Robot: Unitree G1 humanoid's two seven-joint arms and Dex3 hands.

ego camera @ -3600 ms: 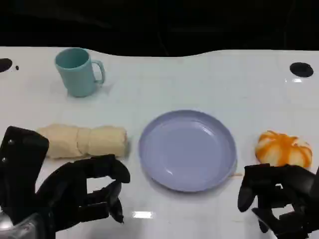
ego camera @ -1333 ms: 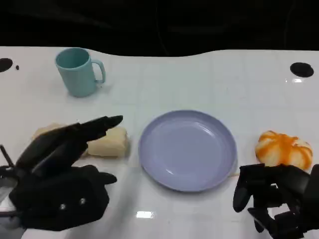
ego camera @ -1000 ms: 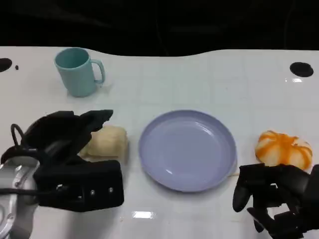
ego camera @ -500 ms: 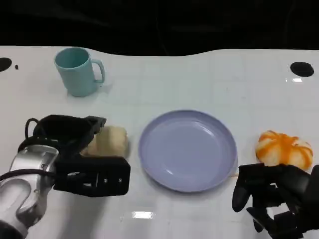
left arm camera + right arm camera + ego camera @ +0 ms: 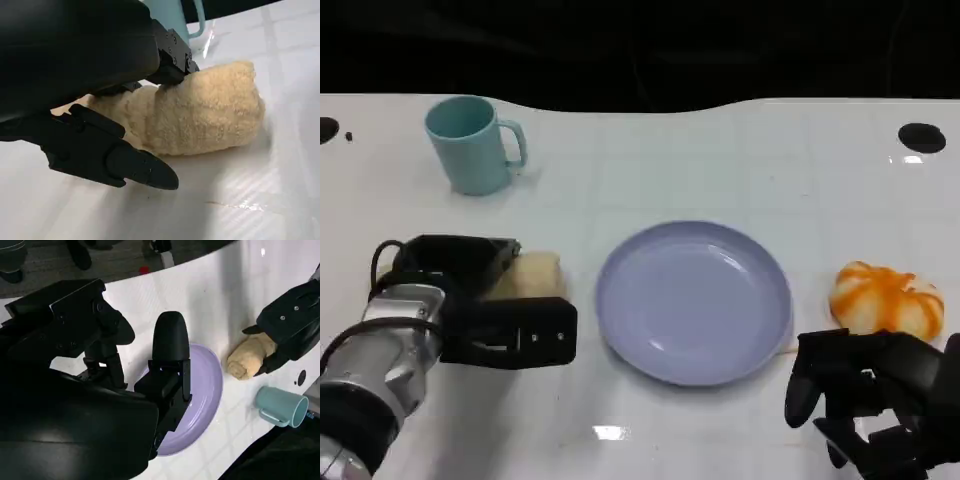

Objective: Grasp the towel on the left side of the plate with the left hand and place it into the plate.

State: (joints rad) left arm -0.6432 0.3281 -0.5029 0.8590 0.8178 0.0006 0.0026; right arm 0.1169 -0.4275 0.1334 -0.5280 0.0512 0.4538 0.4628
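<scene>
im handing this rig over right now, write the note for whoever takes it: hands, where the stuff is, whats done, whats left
Left hand: down over the towel, fingers on both sides of it; the towel lies on the table, a firm grip is not confirmed.
Right hand: low at the near right, fingers apart, holding nothing.
Towel: left of the plate, not lifted.
Plate: centre of table, nothing in it.
Done: left hand has reached the towel.
Left: close on the towel, lift, carry it to the plate, release.
</scene>
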